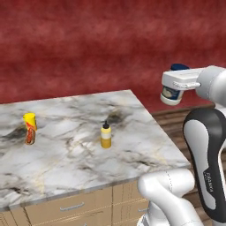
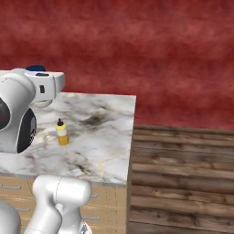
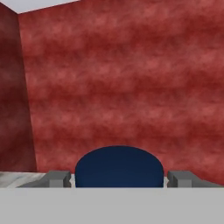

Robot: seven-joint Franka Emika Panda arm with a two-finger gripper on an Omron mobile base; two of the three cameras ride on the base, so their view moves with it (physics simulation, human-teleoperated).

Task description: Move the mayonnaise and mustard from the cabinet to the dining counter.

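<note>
Red wall [image 1: 88, 39]: mottled, behind everything.

Dining counter [image 1: 79, 154]: white-grey marble slab with dark veins, over light wooden drawers [image 1: 70, 207] with short silver handles; wooden floor [image 2: 183, 178] to its right.

Gripper [image 3: 118, 178]: raised in front of the counter, level, fingers [image 3: 56, 178] spread wide and closed on either side of the jar.

Mayonnaise jar [image 1: 171, 93]: white, dark blue lid, held between the fingers, in the air, off the counter.

Mustard bottle [image 1: 106, 136]: yellow, black nozzle, upright near the counter's middle.

Can [image 1: 29, 128]: yellow, upright, with a hot dog in front of it, on the counter's left part, well apart from the mustard.
</note>
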